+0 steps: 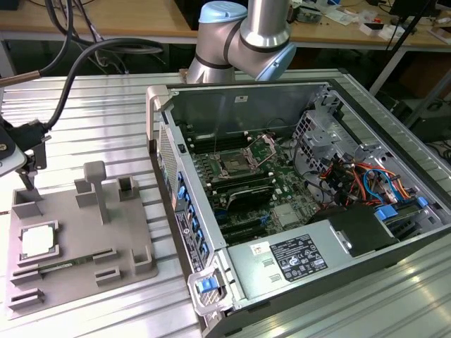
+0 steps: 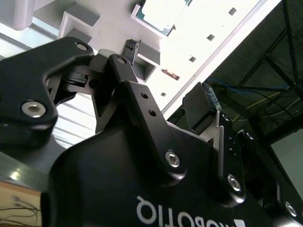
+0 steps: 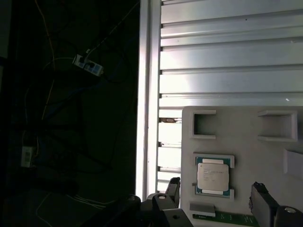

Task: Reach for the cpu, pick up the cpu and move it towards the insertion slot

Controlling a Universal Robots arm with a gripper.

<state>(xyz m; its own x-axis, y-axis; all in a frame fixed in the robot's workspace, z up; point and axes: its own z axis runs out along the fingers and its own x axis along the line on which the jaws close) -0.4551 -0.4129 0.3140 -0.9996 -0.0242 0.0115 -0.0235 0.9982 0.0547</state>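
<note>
Silvery cpu (image 1: 36, 241) (just one) lies in the grey fixture (image 1: 84, 239), lower left of the exterior view, directly below my gripper (image 1: 28, 182), spread wide and empty; one insertion slot (image 1: 234, 166) mid-frame.

Your robot's finish
Silver tube, pale blue joint caps on your arm (image 1: 243, 32); your hand (image 2: 166, 73) is matte black, with bright hex screws
</note>
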